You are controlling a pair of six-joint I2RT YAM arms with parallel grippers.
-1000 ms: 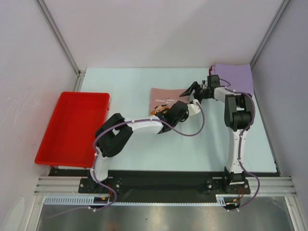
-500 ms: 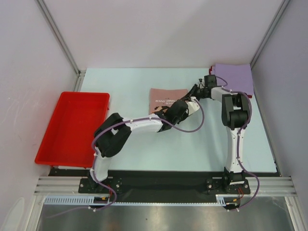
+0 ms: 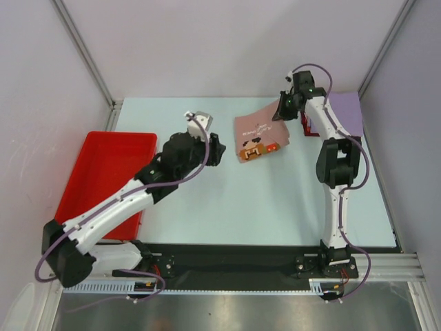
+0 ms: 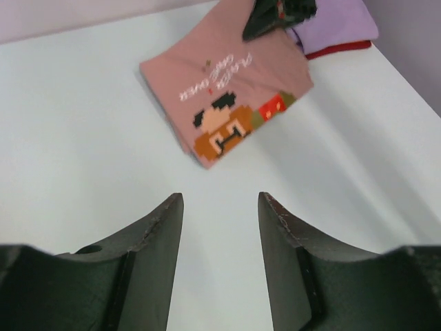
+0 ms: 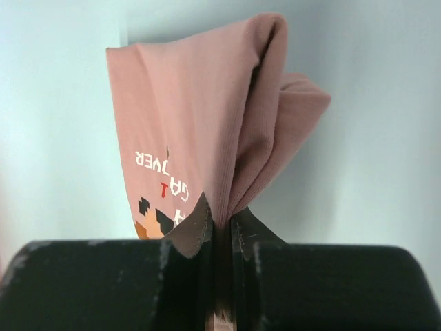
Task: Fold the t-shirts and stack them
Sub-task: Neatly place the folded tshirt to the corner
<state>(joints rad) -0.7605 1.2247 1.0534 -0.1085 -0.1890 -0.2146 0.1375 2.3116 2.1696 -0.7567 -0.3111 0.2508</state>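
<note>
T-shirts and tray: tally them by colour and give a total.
Pink: 1, the pink t-shirt
Lavender: 1, the lavender t-shirt
Red: 2, the red t-shirt showing as an edge under the lavender one, and the red tray
Total: 4

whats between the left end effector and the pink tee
Nothing: only bare table separates the left end effector from the pink tee, clearest in the left wrist view.
</note>
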